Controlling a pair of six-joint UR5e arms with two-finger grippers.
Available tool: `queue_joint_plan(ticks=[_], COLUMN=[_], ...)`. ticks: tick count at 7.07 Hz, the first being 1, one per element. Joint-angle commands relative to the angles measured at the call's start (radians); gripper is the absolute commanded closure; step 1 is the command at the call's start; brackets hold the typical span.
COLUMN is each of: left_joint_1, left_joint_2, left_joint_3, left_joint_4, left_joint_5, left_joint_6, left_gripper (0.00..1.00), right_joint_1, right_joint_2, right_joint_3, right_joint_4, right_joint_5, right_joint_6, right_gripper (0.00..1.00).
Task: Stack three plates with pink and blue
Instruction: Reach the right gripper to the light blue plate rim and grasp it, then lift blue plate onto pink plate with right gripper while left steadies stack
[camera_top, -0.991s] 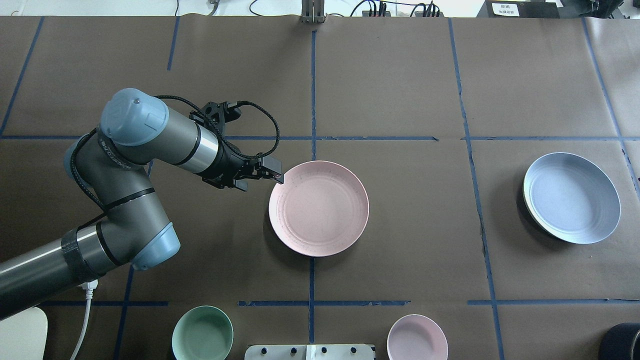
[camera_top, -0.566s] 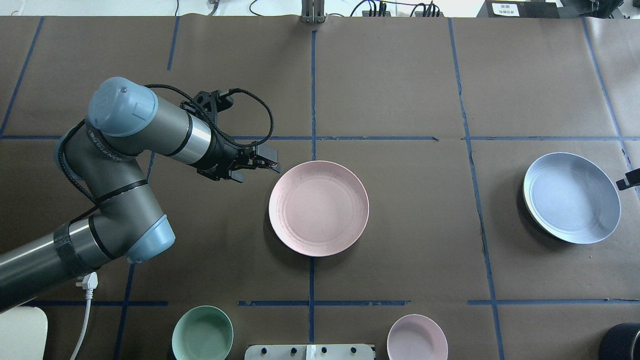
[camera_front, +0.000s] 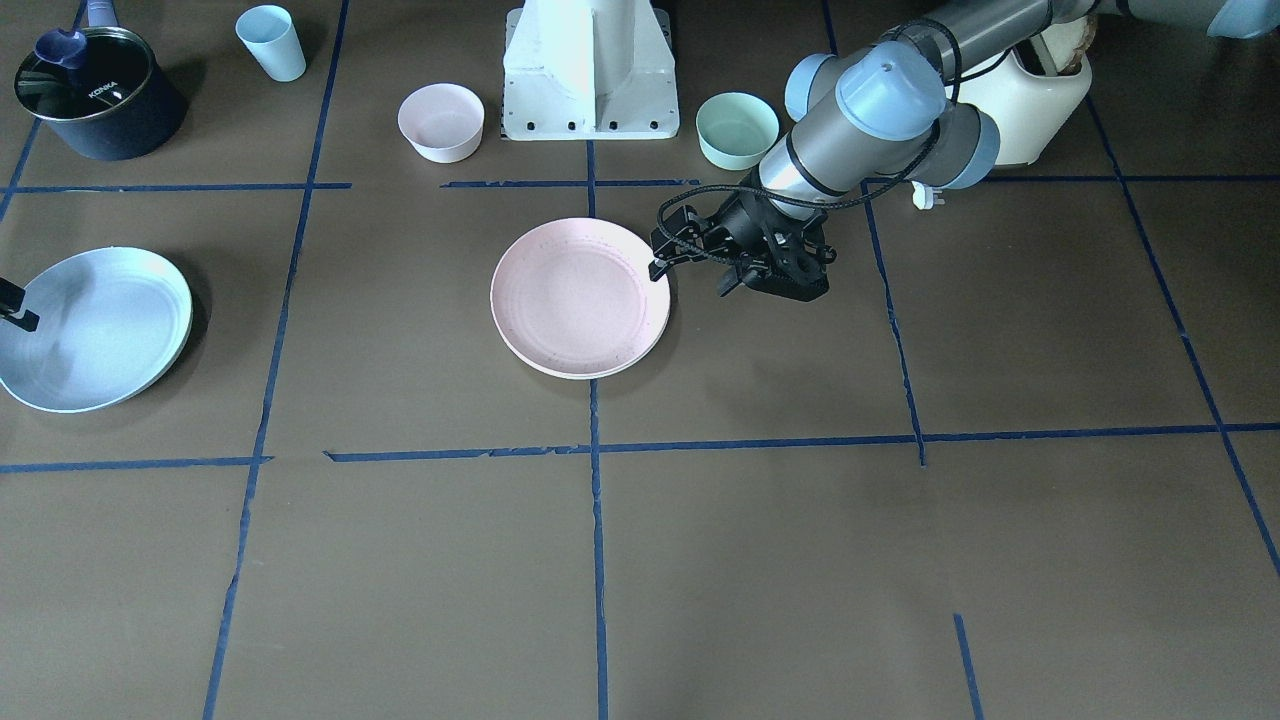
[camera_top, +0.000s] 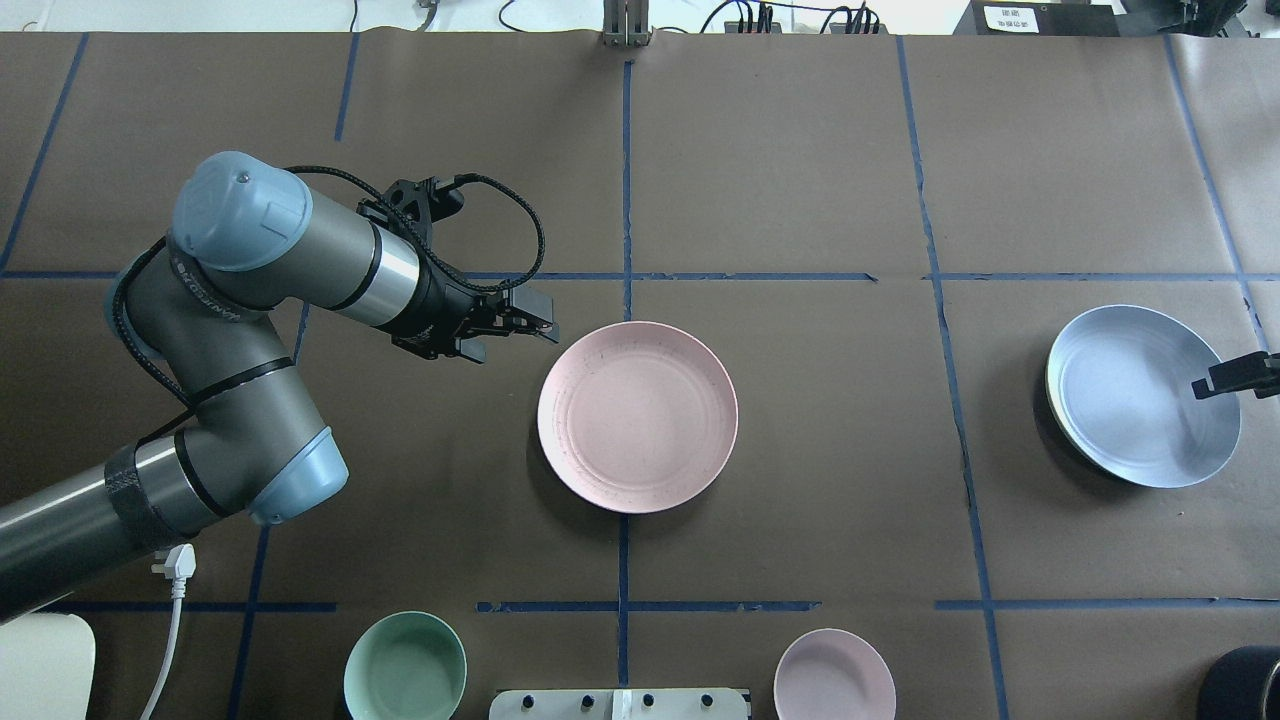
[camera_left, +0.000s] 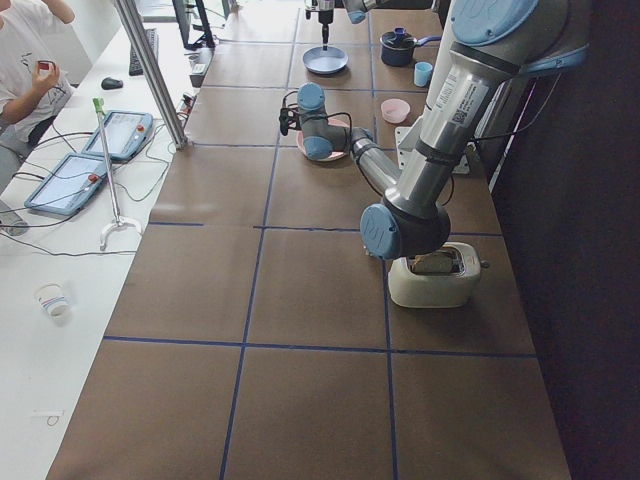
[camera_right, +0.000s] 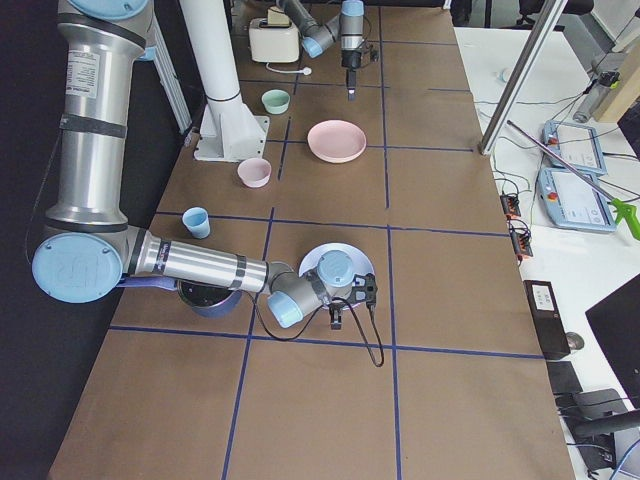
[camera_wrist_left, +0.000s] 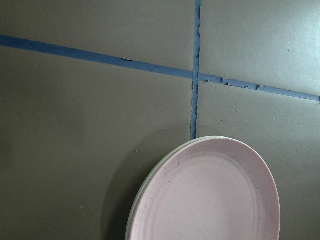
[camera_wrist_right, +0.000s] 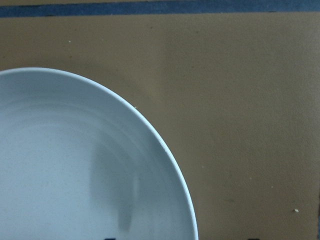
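Observation:
The pale pink plate (camera_top: 637, 416) lies flat at the table's middle. The left wrist view shows it (camera_wrist_left: 210, 200) resting on a cream-white plate whose rim (camera_wrist_left: 145, 192) peeks out beneath. My left gripper (camera_top: 545, 328) hovers just off the pink plate's upper-left rim, apart from it, empty and apparently open; it also shows in the front view (camera_front: 656, 266). The light blue plate (camera_top: 1143, 395) lies alone at the right. My right gripper (camera_top: 1232, 379) is open, with its jaws on either side of the blue plate's right rim (camera_wrist_right: 165, 150).
A mint bowl (camera_top: 405, 668) and a small pink bowl (camera_top: 834, 675) stand by the robot base (camera_front: 590, 70). A dark pot (camera_front: 95, 92) and a pale blue cup (camera_front: 270, 42) are near the blue plate's corner. A toaster (camera_front: 1040, 90) stands behind the left arm.
My left gripper has shifted only slightly by the pink plate's rim; the plate stayed put. My right gripper has come in from the right edge to the blue plate's rim.

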Motion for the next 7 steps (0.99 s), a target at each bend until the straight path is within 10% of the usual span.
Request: queue_joint_plan(ticks=[1,2,7], left_joint_1=[0.000,0.000,-0.012], left_joint_2=[0.005,0.005,0.005], left_joint_3=[0.000,0.000,-0.031], left_joint_4=[-0.003,-0.003,-0.009], left_joint_5=[0.000,0.000,0.000], left_joint_6=[0.000,0.000,-0.003], left_gripper=[0.00,0.00,0.00], right_joint_1=[-0.014,-0.012,-0.197], right_joint_2=[0.003,0.001,0.170], right_joint_3=[-0.012,-0.006,0.278], right_joint_4=[0.046,0.046,0.031], right_joint_5=[0.000,0.000,0.001], right_joint_6=[0.002,0.002,0.435], right_gripper=[0.85,1.00,1.00])
